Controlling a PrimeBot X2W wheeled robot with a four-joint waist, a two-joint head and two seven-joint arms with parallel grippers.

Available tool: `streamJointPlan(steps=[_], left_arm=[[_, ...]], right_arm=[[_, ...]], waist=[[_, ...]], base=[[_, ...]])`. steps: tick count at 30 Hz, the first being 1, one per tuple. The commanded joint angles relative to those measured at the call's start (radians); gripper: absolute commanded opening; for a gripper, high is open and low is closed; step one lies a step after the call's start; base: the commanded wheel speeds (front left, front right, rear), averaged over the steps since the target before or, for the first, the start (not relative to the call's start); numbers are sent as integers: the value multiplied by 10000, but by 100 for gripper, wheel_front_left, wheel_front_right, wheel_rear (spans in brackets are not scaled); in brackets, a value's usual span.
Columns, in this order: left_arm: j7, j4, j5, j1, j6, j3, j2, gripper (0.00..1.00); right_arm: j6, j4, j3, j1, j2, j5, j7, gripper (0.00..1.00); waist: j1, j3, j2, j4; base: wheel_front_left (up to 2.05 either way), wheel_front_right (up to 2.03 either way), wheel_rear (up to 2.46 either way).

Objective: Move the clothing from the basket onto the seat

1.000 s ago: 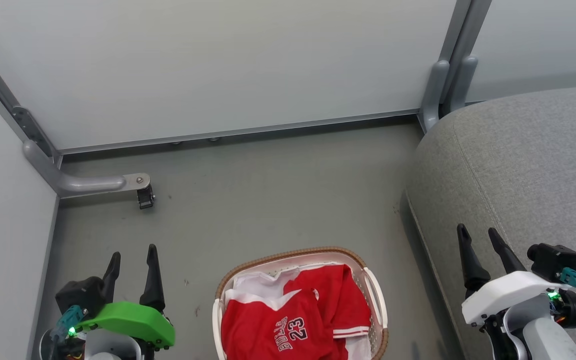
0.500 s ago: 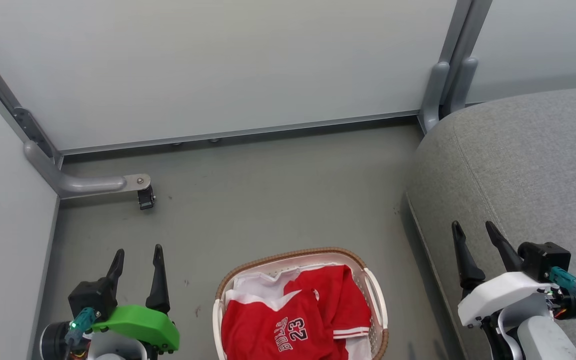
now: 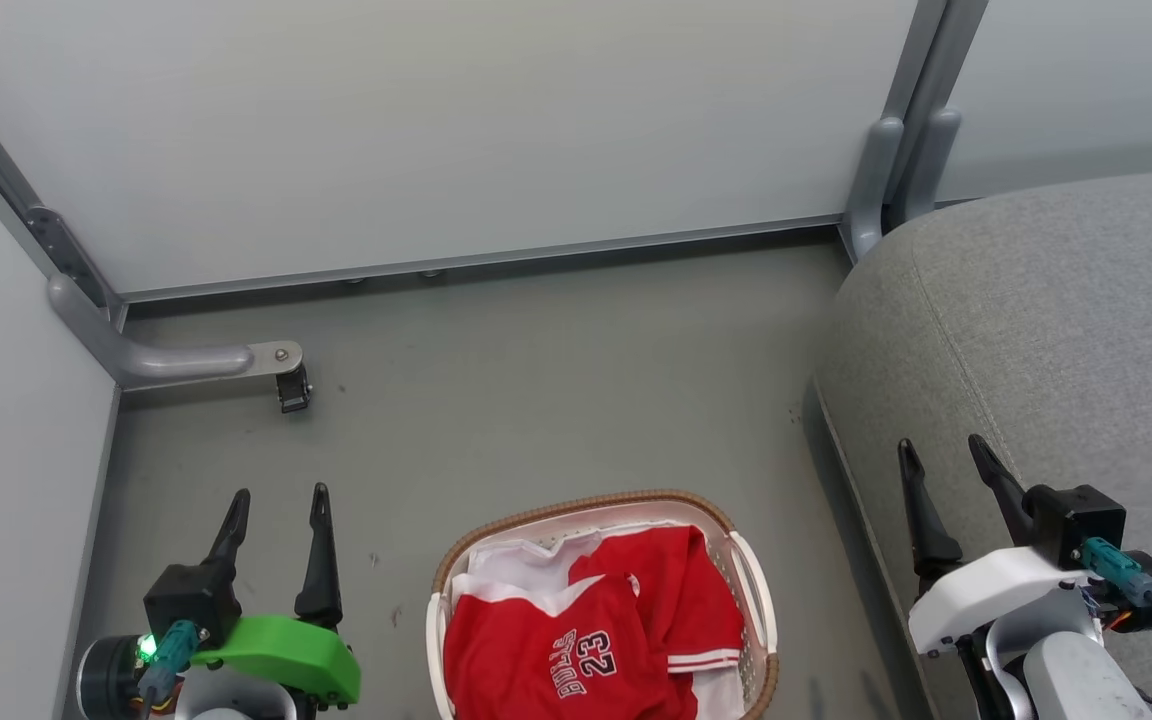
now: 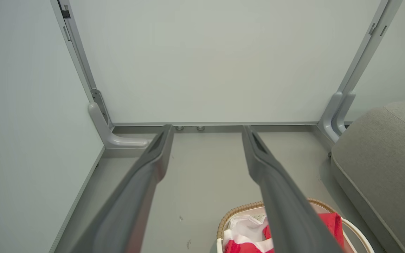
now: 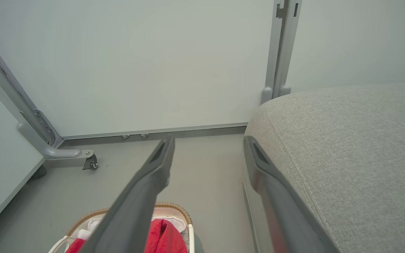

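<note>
The clothing lies heaped in the basket, which stands on the floor at the near edge of the head view, between the two arms. The red top printed "BULLS 23" lies uppermost (something white shows at the heap's far left). The seat is to the right of the basket, with a strip of floor between them. The left gripper hangs over the floor left of the basket, fingers apart and holding nothing. The right gripper hovers above the seat's left edge, its fingers likewise spread and empty. A grey bracket stands at the far left, by the pale wall panels.
</note>
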Motion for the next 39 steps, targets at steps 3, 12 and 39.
streamJointPlan(steps=[3,12,39], left_arm=[[-109,107,121,4,-46,-179,-7,100],[-214,517,-68,-864,191,-1091,3,100],[-212,4976,742,-4467,299,-3379,157,100]], right_arm=[[0,46,14,-123,-4,-314,-119,100],[-1,-362,207,-888,-53,-581,-237,100],[-3,-2228,1327,-3052,186,144,-236,100]], waist=[[0,305,0,-35],[0,2159,0,-557],[0,6639,0,-2827]], base=[[0,0,0],[0,0,0],[0,0,0]])
